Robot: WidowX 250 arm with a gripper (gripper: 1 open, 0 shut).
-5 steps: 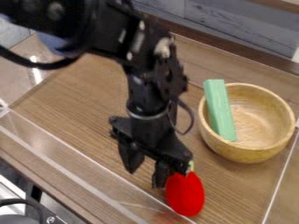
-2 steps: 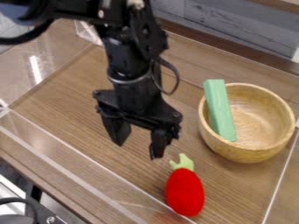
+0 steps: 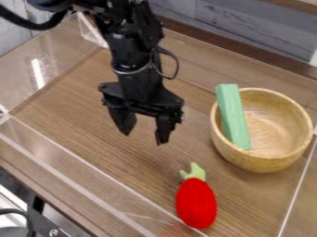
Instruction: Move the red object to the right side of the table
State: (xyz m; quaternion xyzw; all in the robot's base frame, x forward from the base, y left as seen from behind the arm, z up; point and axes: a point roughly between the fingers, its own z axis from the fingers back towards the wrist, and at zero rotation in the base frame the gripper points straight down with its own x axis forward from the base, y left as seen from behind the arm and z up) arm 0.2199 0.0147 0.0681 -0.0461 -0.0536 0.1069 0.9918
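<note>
"What colour is the robot arm (image 3: 124, 51)?"
"Matte black all over, with chunky, blocky segments."
"Any cable?"
"A thin dark one (image 3: 171, 61), looping off its three o'clock side."
"Markings?"
"Too small to tell."

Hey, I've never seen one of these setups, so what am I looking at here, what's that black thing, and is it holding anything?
The black machine is a single robot arm. It reaches in from the top of the picture and ends in a gripper, whose fingers are spread open with nothing between them. There is one camera, looking down at the table from outside the arm. On the wood lies a red toy with a green top, near the bottom edge and apart from the gripper. Farther up, on the right of the picture, is a round wooden bowl, with a long green block leaning in it.
</note>
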